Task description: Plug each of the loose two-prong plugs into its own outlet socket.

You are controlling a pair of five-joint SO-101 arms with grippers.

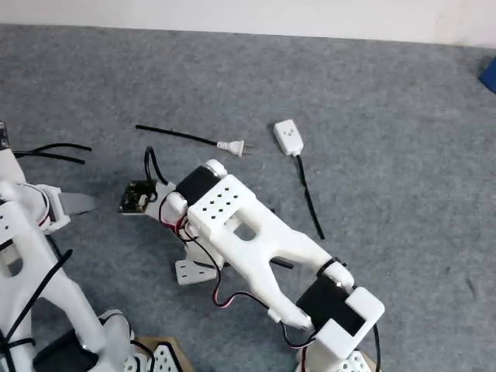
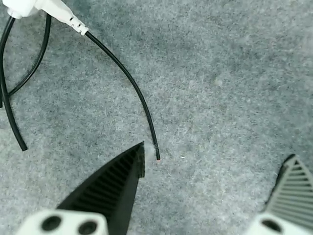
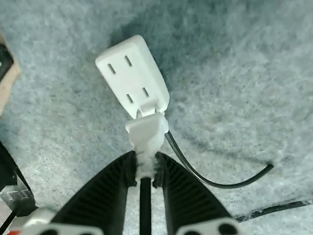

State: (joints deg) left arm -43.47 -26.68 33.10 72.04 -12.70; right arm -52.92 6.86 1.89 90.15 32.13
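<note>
1. My right end effector (image 3: 145, 162) was pinching the rear of a white two-prong plug (image 3: 146, 131), whose black cord (image 3: 145, 205) ran back through my grip.
2. The plug's front was over the near end of the slotted top face of a white rectangular plastic outlet socket (image 3: 131, 73) lying on the grey felt bench (image 3: 254, 73); its prongs were visible.
3. My left end effector (image 2: 217, 152) was spread wide above the bench, one fingertip (image 2: 129, 169) just beside the loose end of a thin black cord (image 2: 142, 102).
4. Farther out lay a second white two-prong plug (image 1: 232, 146), with a second white outlet socket (image 1: 287, 136) near its prongs but apart.
</note>
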